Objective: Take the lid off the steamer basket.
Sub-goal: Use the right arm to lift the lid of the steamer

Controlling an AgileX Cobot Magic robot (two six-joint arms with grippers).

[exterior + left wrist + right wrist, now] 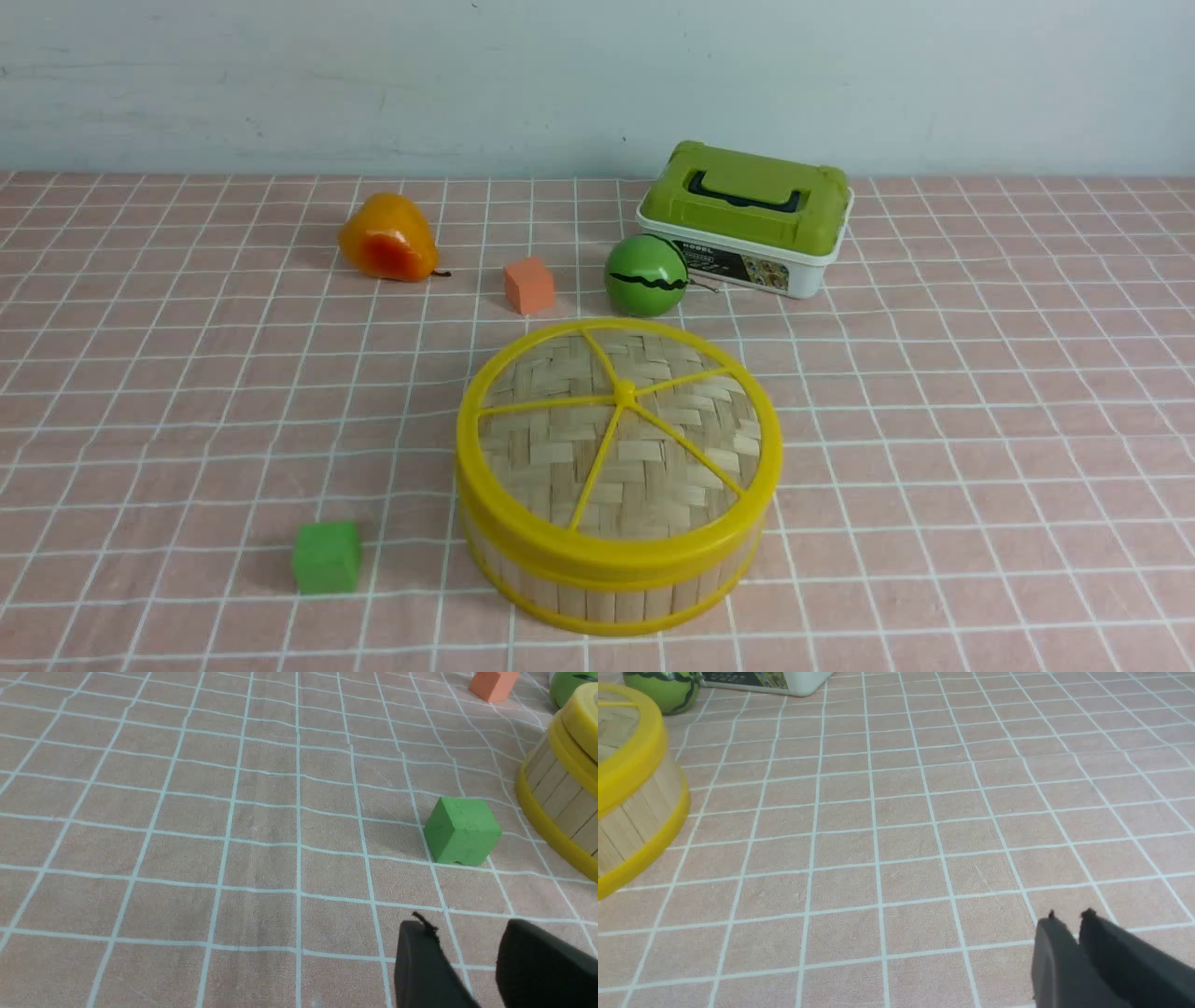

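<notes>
Nearest, both arms hang low over the desk [980, 420], out of the front view. The left pincer [465, 926] stands fairly wide and empty. The right pincer [1069, 914] is narrow, almost closed, and also empty. The green block [326, 557] lies at the basket's 8 o'clock. The basket [607, 597] sits mid-desk with the lid [618, 439] seated squarely on it, so the lift is not yet begun. Best, I judge, to widen one pincer, take the lid's yellow rim at 3 or 9 o'clock, and raise it straight up so the basket stays put. Beyond, from 11 to 1 o'clock, an orange block [528, 285], a green ball [646, 275] and a box [747, 219] stand apart from it.
</notes>
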